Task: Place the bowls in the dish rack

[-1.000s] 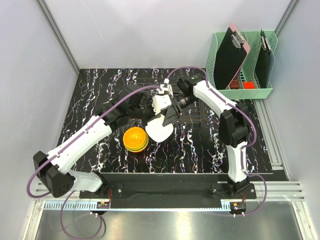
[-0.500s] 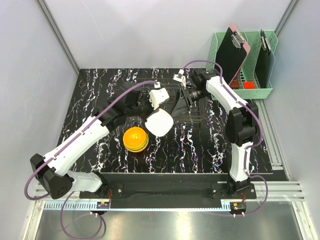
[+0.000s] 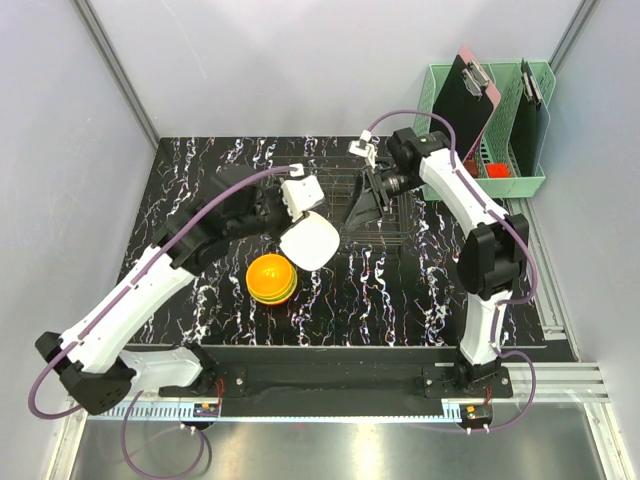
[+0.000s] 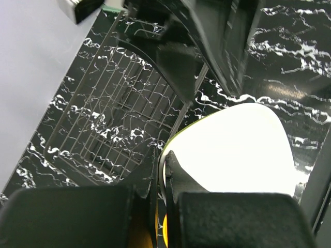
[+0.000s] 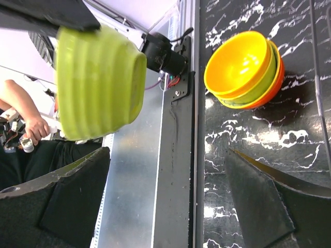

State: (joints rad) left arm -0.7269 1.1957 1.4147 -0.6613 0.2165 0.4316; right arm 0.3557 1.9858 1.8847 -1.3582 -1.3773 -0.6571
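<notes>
Top external view has the left end effector (image 3: 300,212) clamped on the rim of a bowl (image 3: 313,243). The bowl is carried tilted in the air above the surface (image 3: 180,210), just beside the near left corner of the dish rack (image 3: 335,182). From that grip the rack lies beyond and to the right, its long side seemingly running left to right. That makes the left arm the nearer one for the placing.

The right end effector (image 3: 358,208) hangs over the rack, fingers spread wide with nothing between them, and looks likely to crowd the drop.

The held bowl reads white inside and lime green outside; whether it is one bowl or two nested, I cannot tell. A stack of bowls (image 3: 270,278) sits on the surface nearer the arms. The right arm hides much of the rack's thin wires, so its slots are hard to make out.
</notes>
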